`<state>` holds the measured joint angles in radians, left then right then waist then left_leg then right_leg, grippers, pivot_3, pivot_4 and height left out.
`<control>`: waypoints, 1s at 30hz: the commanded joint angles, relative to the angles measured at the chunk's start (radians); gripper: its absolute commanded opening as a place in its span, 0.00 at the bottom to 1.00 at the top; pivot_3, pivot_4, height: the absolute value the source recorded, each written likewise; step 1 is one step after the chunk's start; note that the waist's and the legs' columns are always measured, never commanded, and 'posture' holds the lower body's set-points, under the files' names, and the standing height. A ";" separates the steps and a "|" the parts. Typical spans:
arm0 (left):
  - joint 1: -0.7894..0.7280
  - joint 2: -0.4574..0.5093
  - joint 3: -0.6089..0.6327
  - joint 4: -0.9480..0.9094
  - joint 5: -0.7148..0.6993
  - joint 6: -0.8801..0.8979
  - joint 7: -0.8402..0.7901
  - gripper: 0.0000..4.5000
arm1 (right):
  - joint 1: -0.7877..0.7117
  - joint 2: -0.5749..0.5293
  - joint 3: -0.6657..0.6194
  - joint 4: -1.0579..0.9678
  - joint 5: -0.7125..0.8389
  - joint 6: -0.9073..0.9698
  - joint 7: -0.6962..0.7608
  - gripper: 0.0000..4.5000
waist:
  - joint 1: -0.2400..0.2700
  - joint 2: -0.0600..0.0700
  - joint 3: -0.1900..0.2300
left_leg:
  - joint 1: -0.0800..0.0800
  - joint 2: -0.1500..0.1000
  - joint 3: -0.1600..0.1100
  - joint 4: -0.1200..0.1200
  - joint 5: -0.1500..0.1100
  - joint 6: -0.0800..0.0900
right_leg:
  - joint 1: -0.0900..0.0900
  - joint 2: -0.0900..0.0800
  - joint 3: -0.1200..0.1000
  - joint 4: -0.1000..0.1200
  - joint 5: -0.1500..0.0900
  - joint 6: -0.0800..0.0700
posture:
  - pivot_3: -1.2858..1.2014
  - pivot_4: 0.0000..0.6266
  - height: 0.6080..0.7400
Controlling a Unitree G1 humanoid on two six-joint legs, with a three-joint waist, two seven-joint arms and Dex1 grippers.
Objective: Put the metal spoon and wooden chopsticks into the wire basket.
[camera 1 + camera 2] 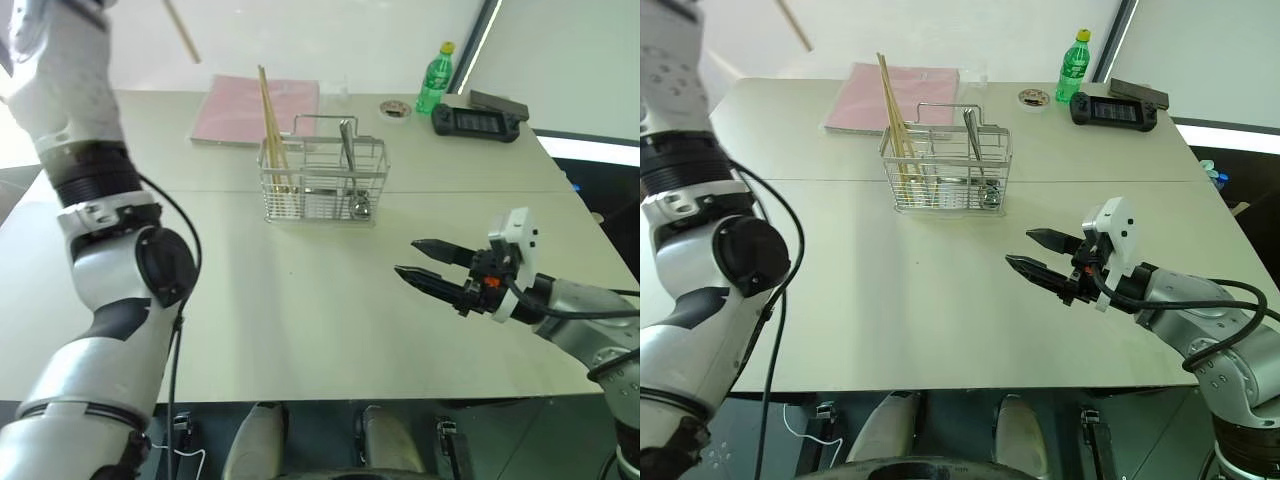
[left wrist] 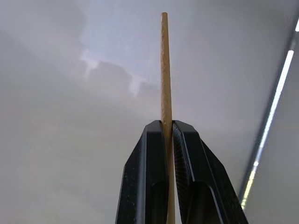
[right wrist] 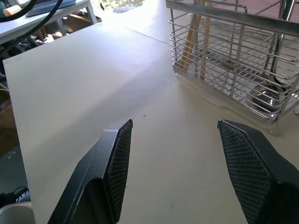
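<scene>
Wooden chopsticks [image 1: 272,125], pale tan and thin, are leaning in the wire basket [image 1: 325,185]; left hand [image 2: 167,135] is pinching one stick, right hand [image 1: 425,262] is gaping empty.

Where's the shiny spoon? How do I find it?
Look at the pale table, then the wire basket in front of the pink book. The metal spoon stands in its right end, bowl down; it is silver, while the sticks at the left end are tan wood.

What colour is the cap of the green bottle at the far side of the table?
The bottle has a yellow cap, clearest in the left eye view.
</scene>
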<state>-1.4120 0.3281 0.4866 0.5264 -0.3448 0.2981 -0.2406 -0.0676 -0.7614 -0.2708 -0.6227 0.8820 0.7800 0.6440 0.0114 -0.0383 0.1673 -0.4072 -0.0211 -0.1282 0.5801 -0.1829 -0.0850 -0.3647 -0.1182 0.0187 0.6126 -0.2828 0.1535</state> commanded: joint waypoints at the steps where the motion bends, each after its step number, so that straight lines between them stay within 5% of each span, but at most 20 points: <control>1: -0.011 -0.035 -0.077 0.067 0.009 -0.080 -0.058 0.02 | -0.008 0.003 -0.020 -0.026 0.012 -0.013 -0.013 0.67 | -0.005 0.000 0.000 | 0.000 0.000 0.000 0.000 0.000 0.000 | 0.000 0.000 0.000 0.000 0.000 0.000 | 0.52 0.24 0.94; 11: 0.168 -0.113 -0.226 0.031 0.026 -0.096 -0.140 0.02 | 0.045 0.024 -0.071 -0.067 0.046 -0.017 -0.077 0.67 | -0.023 0.000 0.000 | -0.002 0.000 0.000 -0.001 0.000 0.001 | -0.003 0.000 0.000 0.002 0.000 0.000 | 0.52 0.24 0.94; 14: 0.218 -0.131 -0.236 -0.009 0.014 -0.069 -0.130 0.24 | 0.044 0.031 -0.070 -0.068 0.054 -0.018 -0.092 0.67 | -0.022 0.000 0.000 | -0.001 0.000 0.000 0.000 0.000 0.001 | -0.003 0.000 0.000 0.002 0.000 0.000 | 0.52 0.24 0.94; 20: 0.284 -0.148 -0.217 -0.120 -0.047 0.017 -0.092 0.94 | 0.027 0.029 -0.059 -0.053 0.057 -0.019 -0.099 0.67 | -0.022 0.000 0.000 | -0.001 0.000 0.000 0.000 0.000 0.001 | -0.003 0.000 0.000 0.002 0.000 0.000 | 0.52 0.24 0.94; 22: 0.308 -0.137 -0.214 -0.182 -0.068 0.062 -0.081 1.00 | 0.015 0.025 -0.056 -0.040 0.053 -0.021 -0.096 0.67 | -0.023 0.000 0.000 | -0.001 0.000 0.000 0.000 0.000 0.001 | -0.003 0.000 0.000 0.002 0.000 0.000 | 0.52 0.24 0.94; 26: 0.337 -0.004 -0.221 -0.318 -0.154 0.304 -0.160 1.00 | -0.012 0.009 -0.052 -0.013 0.033 -0.024 -0.079 0.67 | -0.028 0.000 0.001 | -0.001 0.000 0.000 0.000 0.000 0.001 | -0.003 0.000 0.000 0.003 0.000 0.000 | 0.52 0.24 0.94; 30: 0.482 0.310 -0.312 -0.524 -0.211 0.439 -0.499 1.00 | -0.045 -0.010 -0.052 0.029 0.009 -0.033 -0.055 0.67 | -0.045 0.004 0.001 | -0.001 0.001 0.000 -0.002 0.000 0.001 | -0.005 0.001 0.001 0.004 0.000 0.000 | 0.52 0.24 0.94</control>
<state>-0.9550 0.5756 0.2017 0.0979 -0.5251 0.7048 -0.6076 -0.0966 -0.7613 -0.3006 -0.5956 0.9022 0.7719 0.5760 -0.0334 -0.0343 0.1687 -0.4079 -0.0205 -0.1283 0.5774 -0.1830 -0.0842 -0.3696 -0.1174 0.0198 0.6170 -0.2830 0.1531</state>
